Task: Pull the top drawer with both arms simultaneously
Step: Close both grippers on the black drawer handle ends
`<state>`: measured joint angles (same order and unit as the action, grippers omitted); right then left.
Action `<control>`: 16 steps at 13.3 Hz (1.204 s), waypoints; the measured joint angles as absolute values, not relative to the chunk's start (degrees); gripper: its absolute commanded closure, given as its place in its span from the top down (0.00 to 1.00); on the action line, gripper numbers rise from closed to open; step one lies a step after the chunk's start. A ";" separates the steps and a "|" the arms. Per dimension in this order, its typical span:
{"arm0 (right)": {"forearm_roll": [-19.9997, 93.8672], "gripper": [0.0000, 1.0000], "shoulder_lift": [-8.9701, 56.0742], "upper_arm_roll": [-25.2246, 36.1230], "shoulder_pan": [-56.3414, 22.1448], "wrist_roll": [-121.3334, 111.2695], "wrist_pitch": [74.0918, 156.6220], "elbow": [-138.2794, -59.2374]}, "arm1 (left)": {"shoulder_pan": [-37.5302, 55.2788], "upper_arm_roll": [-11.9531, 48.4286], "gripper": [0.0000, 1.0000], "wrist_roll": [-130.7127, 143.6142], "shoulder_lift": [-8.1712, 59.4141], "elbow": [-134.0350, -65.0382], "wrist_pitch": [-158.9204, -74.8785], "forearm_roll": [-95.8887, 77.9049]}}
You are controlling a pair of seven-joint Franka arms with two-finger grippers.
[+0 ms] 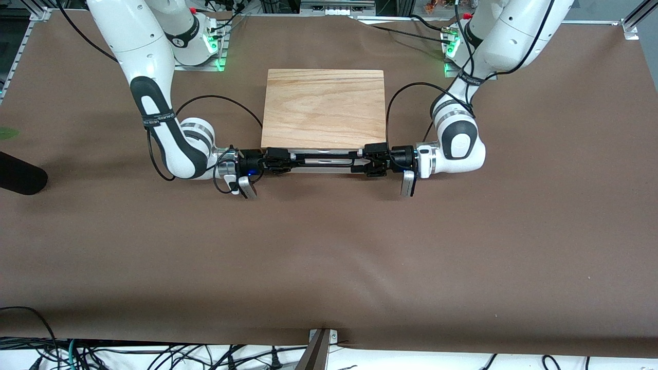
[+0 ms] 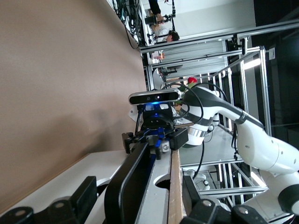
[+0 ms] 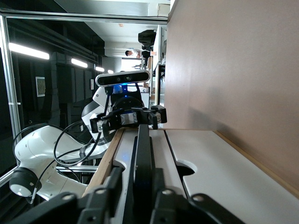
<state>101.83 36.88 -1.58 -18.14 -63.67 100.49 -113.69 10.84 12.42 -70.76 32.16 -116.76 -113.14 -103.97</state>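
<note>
Front view: left hand [image 1: 366,160] and right hand [image 1: 280,160] flank top drawer's [image 1: 325,160] handle [image 1: 324,154].

White arms [image 1: 154,61], black joints, cables

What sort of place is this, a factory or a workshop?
Most likely a robotics research lab: two white robot arms bolted to a paper-covered table, a small test cabinet, aluminium framing and loose cables.
</note>
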 measured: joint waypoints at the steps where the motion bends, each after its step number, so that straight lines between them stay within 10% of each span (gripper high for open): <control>1: 101.87 0.17 36.88 -1.57 -18.14 -63.67 100.58 -113.68 | 10.82 12.41 0.61 -71.98 32.54 -116.76 -113.14 -103.97; 4: 101.90 0.08 37.05 -1.55 -18.17 -63.67 100.97 -113.69 | 10.81 12.41 0.59 -73.58 34.23 -116.69 -113.13 -104.14; 12: 101.90 0.00 37.06 -1.55 -18.18 -63.67 100.95 -113.68 | 10.89 13.06 0.13 -73.17 34.86 -116.59 -113.07 -106.02; 16: 101.89 0.00 37.07 -1.51 -18.18 -63.73 100.94 -113.63 | 10.80 13.22 0.12 -72.54 34.96 -116.66 -112.78 -106.40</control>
